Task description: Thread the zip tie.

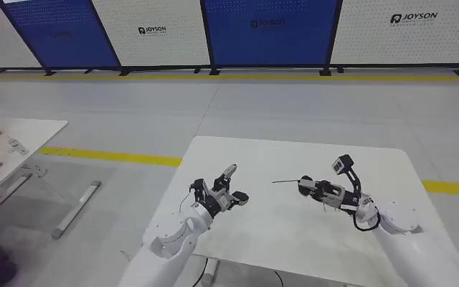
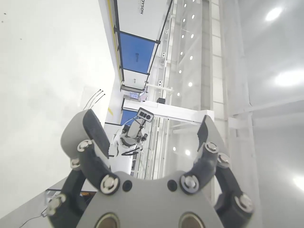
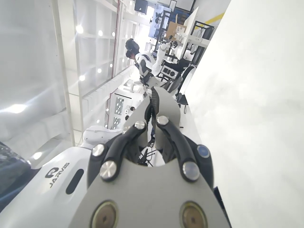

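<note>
A thin black zip tie (image 1: 285, 181) is held level above the white table (image 1: 280, 237). My right gripper (image 1: 305, 184) is shut on one end of it, and the free end points toward the left arm. In the right wrist view the right gripper (image 3: 152, 92) has its pads pressed together, and the tie itself is hard to make out there. My left gripper (image 1: 237, 184) hovers a short way off from the tie's free end, open and holding nothing. Its fingers (image 2: 95, 129) are spread wide, and the right arm's wrist (image 2: 136, 129) shows between them.
A few spare black zip ties (image 2: 95, 97) lie on the table near the right arm. A second white table (image 1: 21, 136) stands off to the left across the floor. Blue and white partition panels (image 1: 269, 32) line the back.
</note>
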Controlling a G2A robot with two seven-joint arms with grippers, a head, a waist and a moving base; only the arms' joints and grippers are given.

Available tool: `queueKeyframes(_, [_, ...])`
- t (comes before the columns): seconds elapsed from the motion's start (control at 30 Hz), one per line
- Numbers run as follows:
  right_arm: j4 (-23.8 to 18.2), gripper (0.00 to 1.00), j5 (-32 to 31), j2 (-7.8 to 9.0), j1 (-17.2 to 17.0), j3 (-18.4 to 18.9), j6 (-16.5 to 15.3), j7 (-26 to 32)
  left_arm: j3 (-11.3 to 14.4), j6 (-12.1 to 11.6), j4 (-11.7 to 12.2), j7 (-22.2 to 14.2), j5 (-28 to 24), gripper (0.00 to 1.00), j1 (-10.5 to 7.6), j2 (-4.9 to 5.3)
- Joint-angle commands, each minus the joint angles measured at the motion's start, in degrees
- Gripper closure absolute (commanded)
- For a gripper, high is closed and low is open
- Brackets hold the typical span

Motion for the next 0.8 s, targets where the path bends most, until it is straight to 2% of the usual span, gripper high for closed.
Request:
queueKeyframes(0.0, [-0.2, 1.0, 0.11, -0.76, -0.36, -0.44, 0.0, -0.59, 2.06, 0.22, 1.35, 0.44, 0.87, 0.0, -0.93, -0.23])
queueKeyframes(0.13, [1.99, 1.0, -0.3, -2.84, -0.02, -2.5, 0.0, -0.44, 6.41, -0.49, 4.62, 1.8, 0.47, 0.0, -3.91, -1.06])
queueKeyframes(0.17, [2.89, 1.0, -0.37, -3.33, 0.3, -3.02, 0.0, -0.8, 6.74, -0.49, 4.96, 1.9, 0.56, 0.0, -4.2, -1.12])
queueKeyframes(0.57, [2.22, 1.0, -0.65, -3.45, -0.19, -3.12, 0.42, -2.09, 6.8, -0.5, 5.0, 1.92, 0.58, 0.0, -4.2, -1.13])
queueKeyframes(0.67, [1.13, 1.0, -0.86, -3.97, -0.9, -3.41, 0.04, -4.58, 7.8, -0.77, 5.56, 1.72, 0.67, 0.0, -4.67, -1.29])
queueKeyframes(0.77, [0.75, 1.0, -1.75, -4.73, -1.23, -3.98, 0.0, -7.0, 9.34, -2.43, 5.94, 1.15, 1.06, 0.0, -5.07, -1.55])
